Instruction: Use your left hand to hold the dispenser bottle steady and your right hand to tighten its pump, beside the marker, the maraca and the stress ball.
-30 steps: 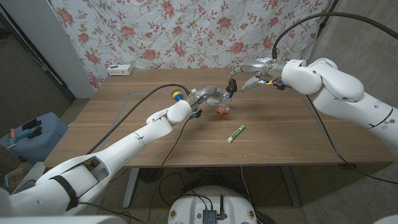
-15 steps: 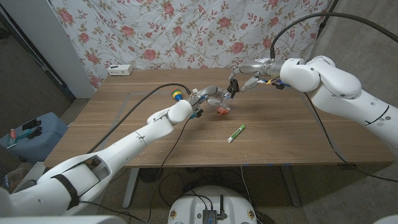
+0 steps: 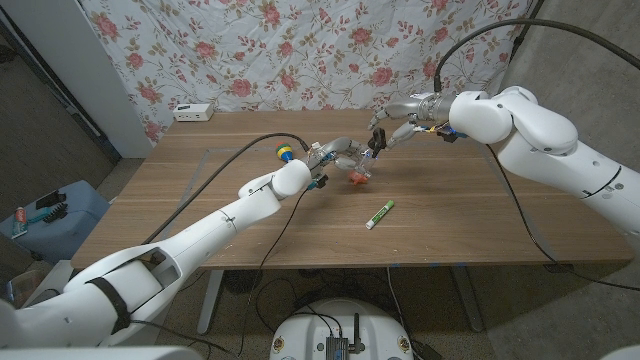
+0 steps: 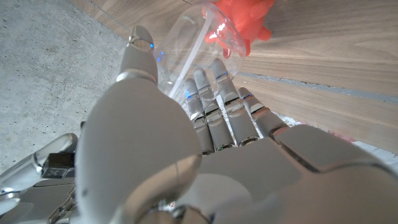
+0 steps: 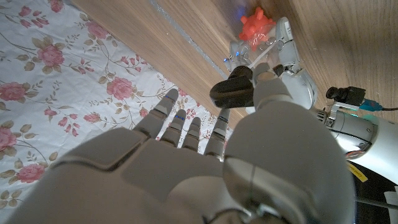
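Left hand (image 3: 338,156) grips the clear plastic dispenser bottle (image 4: 196,37) on the worktop (image 3: 200,205); right hand (image 3: 385,134) is open, thumb against the black pump (image 5: 232,91) (tightening apparently underway, unfinished).

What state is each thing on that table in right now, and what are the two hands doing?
Dispenser bottle: clear, held by the left hand.
Pump: black, touched by the right thumb.
Left hand: grips the bottle.
Right hand: on the pump.
Marker: capped, lying flat.
Stress ball: red, spiky, resting beside the bottle.
Maraca: lying behind the left arm.
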